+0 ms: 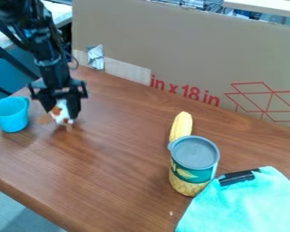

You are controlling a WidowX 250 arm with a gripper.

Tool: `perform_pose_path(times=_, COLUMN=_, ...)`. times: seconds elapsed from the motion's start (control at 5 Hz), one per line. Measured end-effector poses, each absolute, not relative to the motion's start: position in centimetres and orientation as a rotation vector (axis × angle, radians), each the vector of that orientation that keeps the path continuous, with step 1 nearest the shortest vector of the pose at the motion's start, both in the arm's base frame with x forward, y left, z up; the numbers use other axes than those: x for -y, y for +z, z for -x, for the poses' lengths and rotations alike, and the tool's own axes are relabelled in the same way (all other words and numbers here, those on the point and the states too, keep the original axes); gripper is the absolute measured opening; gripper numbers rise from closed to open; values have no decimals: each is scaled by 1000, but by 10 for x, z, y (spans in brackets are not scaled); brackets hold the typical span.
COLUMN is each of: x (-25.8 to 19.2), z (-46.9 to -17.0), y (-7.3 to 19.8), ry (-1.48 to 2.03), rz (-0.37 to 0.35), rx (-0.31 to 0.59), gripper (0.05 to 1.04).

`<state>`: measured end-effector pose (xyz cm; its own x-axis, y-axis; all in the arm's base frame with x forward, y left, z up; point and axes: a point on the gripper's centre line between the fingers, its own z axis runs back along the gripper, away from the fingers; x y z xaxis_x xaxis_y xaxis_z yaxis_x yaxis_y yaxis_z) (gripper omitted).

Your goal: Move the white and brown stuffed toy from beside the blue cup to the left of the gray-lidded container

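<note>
The black gripper (62, 112) hangs over the left part of the wooden worktop (123, 149), pointing downward, with its jaws closed around a small toy (63, 119). The toy is white with orange-brown patches, and sits between the two jaws, its lower end poking out beneath them, close to the wood; whether it touches the surface cannot be told. Just to the left of the gripper stands a light blue cup (12, 117), upright, with its open mouth upward, near the worktop's left edge. Well apart from these, right of the middle, a yellow ear of corn (182, 124) lies with its rounded tip toward the back. In front of it, a can (194, 164) stands upright, with a grey lid and a green label with a yellow pattern; it hides the corn's near end, so it is unclear whether the two touch. A turquoise cloth (247, 206) is spread over the near right corner, its edge meeting the can's lower right side in the view, and a black clip (239, 177) lies along its upper edge. Along the back stands a cardboard panel (190, 50) with red markings, a pale strip of tape (128, 70) and a crinkled silvery patch (95, 57).
</note>
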<state>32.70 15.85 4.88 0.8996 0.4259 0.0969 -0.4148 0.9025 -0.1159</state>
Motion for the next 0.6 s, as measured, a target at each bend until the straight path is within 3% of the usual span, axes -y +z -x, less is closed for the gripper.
perform_pose_path(times=0.2, x=-133, z=-316, y=81, ry=407, rz=82, rx=179, gripper=602)
perform_pose_path(times=0.4, x=-101, z=-303, y=95, ry=333, rz=94, rx=200, gripper=602)
perform_pose_path(times=0.6, x=-67, z=-299, y=83, ry=258, rz=154, rx=176, gripper=602)
